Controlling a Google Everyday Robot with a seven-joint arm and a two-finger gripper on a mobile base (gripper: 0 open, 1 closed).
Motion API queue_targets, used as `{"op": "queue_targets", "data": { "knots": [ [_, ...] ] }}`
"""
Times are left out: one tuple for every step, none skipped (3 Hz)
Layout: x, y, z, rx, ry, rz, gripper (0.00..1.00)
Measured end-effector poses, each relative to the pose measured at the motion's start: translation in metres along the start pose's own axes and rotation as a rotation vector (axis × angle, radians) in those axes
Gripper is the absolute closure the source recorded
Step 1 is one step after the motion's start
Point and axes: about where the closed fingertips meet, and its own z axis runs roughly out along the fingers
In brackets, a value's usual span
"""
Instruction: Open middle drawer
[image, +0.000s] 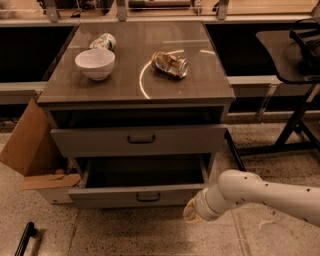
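Camera view: middle drawer (110, 196) is seen pulled out at 6 o'clock, deep grey box exposed. The gripper (191, 212) is placed at 5 o'clock, just beside its right front corner (grip state cannot be told). A bowl (95, 63) is seen at 11 o'clock.

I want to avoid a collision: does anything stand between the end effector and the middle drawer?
Nothing visible does. The end effector is low at the right front corner of the middle drawer, which is already pulled out. The cardboard box stands off to the drawer's left.
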Motion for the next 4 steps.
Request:
{"op": "queue_targets", "data": {
  "knots": [
    [0.000,0.001,0.000,0.001,-0.003,0.004,0.81],
    [0.000,0.002,0.001,-0.002,-0.005,0.004,0.58],
    [0.007,-0.019,-0.018,0.029,0.017,-0.003,0.27],
    [0.012,-0.036,-0.031,0.054,0.037,-0.009,0.04]
  ]
}}
